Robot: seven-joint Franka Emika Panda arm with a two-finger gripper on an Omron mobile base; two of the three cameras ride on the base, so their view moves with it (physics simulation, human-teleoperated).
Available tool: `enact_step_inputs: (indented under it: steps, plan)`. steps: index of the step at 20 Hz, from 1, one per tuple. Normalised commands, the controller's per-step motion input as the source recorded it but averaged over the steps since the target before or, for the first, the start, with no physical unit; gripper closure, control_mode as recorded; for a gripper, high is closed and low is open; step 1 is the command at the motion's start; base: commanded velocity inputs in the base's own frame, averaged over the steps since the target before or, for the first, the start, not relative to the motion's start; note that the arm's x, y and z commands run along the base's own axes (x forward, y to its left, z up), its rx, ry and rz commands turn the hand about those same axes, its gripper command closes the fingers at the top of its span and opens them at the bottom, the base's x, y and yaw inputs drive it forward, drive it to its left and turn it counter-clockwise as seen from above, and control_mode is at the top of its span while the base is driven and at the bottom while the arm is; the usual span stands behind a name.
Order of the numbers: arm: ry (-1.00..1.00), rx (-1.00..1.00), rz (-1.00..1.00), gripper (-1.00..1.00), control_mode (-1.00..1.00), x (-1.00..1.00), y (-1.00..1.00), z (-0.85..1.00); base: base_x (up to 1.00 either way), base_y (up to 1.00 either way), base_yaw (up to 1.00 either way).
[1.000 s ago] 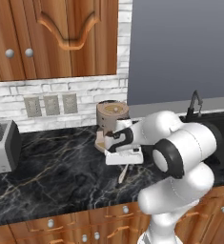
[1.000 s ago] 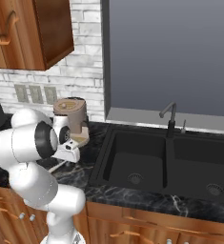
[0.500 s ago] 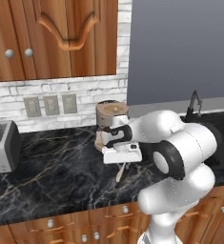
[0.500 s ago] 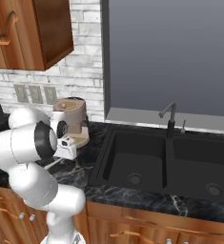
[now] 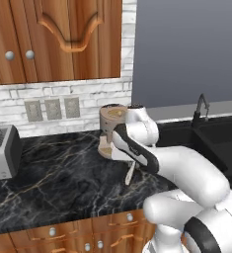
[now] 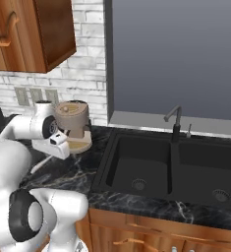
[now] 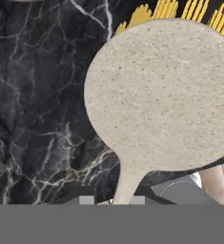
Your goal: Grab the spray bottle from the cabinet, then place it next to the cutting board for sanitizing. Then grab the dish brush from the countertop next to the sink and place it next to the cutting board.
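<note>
The black marble countertop runs under the cabinet to the sink. A toaster stands at its far left, a tan coffee machine nearer the sink. Just before that machine the gripper has its jaws closed on the brush handle, bristle head over the counter.
</note>
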Motion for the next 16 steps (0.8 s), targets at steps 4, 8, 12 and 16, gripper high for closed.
enact_step_inputs:
  steps: [4,8,12,16]
  plan:
    - [-0.28,0.00,0.04,1.00,-1.00,-0.47,-0.31,1.00,0.00,0.00,0.00]
    - [-0.34,0.00,0.14,1.00,-1.00,-0.31,-0.30,0.99,0.00,0.00,0.00]
    - [-0.50,0.00,0.06,1.00,-1.00,-0.42,-0.23,0.85,0.00,0.00,0.00]
    - [-0.56,0.00,0.01,1.00,-1.00,-0.45,-0.08,0.75,0.00,0.00,0.00]
